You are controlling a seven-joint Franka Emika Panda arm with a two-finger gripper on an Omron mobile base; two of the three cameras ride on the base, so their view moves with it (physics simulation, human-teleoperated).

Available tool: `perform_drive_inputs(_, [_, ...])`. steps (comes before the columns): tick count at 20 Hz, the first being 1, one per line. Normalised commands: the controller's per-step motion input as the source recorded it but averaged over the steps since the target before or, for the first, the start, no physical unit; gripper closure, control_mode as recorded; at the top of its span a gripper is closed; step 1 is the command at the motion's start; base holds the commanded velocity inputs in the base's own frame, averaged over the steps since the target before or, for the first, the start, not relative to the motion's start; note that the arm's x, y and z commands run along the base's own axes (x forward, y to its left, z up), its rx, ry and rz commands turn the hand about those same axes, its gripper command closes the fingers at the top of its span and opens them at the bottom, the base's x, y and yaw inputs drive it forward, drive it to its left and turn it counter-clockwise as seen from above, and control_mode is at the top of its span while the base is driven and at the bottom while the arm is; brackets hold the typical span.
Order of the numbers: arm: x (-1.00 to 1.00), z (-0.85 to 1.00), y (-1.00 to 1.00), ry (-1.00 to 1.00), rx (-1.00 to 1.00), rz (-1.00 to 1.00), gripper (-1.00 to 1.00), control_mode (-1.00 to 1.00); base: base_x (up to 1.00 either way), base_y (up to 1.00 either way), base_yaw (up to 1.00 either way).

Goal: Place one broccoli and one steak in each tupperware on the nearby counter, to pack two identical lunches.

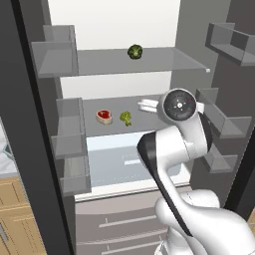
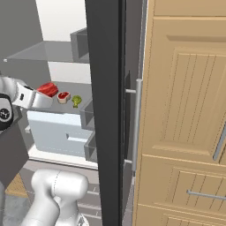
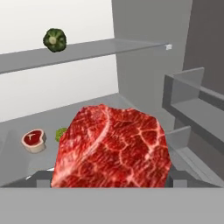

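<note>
A big marbled red steak [image 3: 111,148] fills the gap between my fingers, and my gripper [image 3: 112,178] is shut on it over the fridge's middle shelf [image 1: 149,122]. From the right base the steak [image 2: 47,89] shows at the gripper's [image 2: 43,98] tip. A smaller steak [image 1: 104,116] and a broccoli [image 1: 125,118] lie side by side on that shelf, to the left of my hand. Another broccoli [image 1: 135,51] sits on the glass shelf above. A sliver of the counter [image 1: 4,152] shows at the far left. A bit of a tupperware is in view there.
The fridge stands open, with door bins [image 1: 226,122] on the right and side bins [image 1: 69,127] on the left. A pale drawer [image 1: 114,159] lies under the middle shelf. The dark fridge door edge [image 2: 106,110] and wooden cabinets [image 2: 185,114] stand close on the right.
</note>
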Motion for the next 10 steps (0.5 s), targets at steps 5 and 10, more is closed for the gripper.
perform_drive_inputs(5, [0.00,0.00,0.00,0.00,0.00,0.00,1.00,1.00,-0.22,0.00,0.00])
perform_drive_inputs(10, [0.00,0.00,0.00,0.00,0.00,0.00,1.00,1.00,-0.48,0.00,0.00])
